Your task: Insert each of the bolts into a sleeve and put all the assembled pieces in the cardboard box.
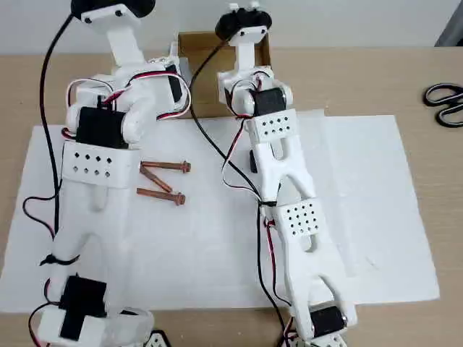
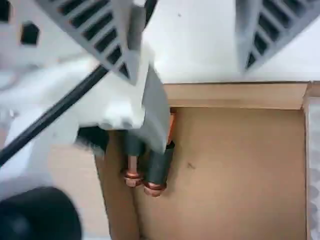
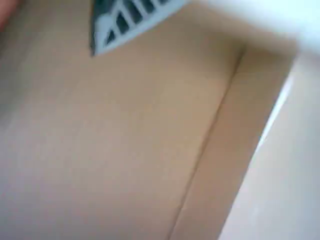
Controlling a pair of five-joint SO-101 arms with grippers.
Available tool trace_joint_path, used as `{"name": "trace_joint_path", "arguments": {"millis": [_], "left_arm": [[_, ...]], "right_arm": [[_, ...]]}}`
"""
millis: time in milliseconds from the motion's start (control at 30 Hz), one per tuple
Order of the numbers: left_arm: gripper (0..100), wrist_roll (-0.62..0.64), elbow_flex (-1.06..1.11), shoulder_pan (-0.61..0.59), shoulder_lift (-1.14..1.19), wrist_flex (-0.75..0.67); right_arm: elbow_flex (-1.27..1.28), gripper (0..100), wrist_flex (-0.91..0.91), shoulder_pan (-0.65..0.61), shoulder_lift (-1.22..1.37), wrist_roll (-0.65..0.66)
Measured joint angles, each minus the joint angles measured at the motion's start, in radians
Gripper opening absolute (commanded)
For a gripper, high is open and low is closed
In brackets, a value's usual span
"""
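— What's on the desk [image 1: 362, 79]?
— White paper [image 1: 362, 217], three loose bolts [image 1: 163, 181], and scissors [image 1: 445, 105] at the edge. My left pincer [image 2: 192, 70] gapes wide by the cardboard box [image 2: 230, 180]; two sleeved pieces [image 2: 150, 172] lie inside. On the right pincer [image 2: 156, 132], I can't tell the grip.

This looks like a small robotics lab or hobby workshop. Two white plastic arms [image 1: 94, 166] stand side by side on a pale wooden counter [image 1: 362, 79], with black motors [image 1: 101, 126] bare at the joints and loose red and black wires [image 1: 264, 238] trailing along them. A sheet of white paper [image 1: 376, 217] is spread over the counter as a work surface. A cardboard box [image 1: 199, 43] sits beneath the jaws, loose copper bolts [image 1: 163, 181] lie on the paper short of them, and scissors [image 1: 445, 103] rest well off to one side. A plain light wall [image 1: 347, 22] stands beyond the jaws.
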Motion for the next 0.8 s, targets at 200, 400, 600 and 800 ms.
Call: {"name": "trace_joint_path", "arguments": {"millis": [200,400,600,800], "left_arm": [[12,0.000,0.000,0.000,0.000,0.103],[12,0.000,0.000,0.000,0.000,0.213],[12,-0.002,0.000,-0.006,0.000,0.301],[12,0.000,0.000,-0.038,0.000,0.393]], "right_arm": [[0.000,22.1,0.279,0.002,-0.110,0.000],[-0.008,22.1,0.405,0.002,-0.176,-0.035],[0.074,22.0,0.416,0.011,-0.187,-0.094],[0.353,22.0,0.422,0.015,-0.368,-0.095]]}}
